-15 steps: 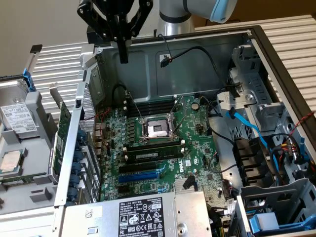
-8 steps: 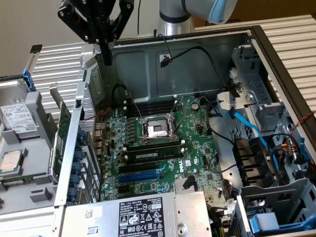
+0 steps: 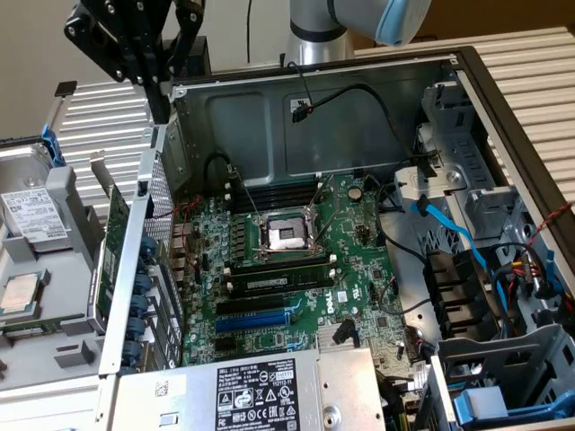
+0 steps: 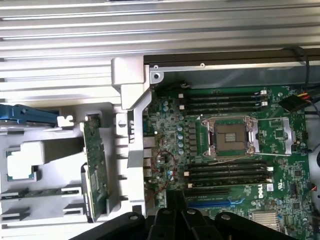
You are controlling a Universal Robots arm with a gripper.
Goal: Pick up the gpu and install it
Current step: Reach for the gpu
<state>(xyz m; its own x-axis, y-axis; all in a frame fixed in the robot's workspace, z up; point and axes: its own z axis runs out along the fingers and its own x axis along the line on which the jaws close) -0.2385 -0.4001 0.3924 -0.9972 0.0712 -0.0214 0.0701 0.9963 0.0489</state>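
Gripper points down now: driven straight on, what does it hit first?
The gripper would likely meet the case's rear wall, or the motherboard just inside it; depth is unclear. The gpu stands outside that wall, off this line.

gpu [image 3: 115, 244] [image 4: 95, 162], thin green board, standing on edge, beside the case [image 3: 269, 126]

Soft even light, mild shadows, muted colours

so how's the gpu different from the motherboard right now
Size: the gpu is a small narrow card; the motherboard is far larger.
Pose: the gpu stands on edge; the motherboard lies flat.
Place: the gpu sits in the grey tray outside the case; the motherboard is mounted inside it.
Both are green circuit boards.
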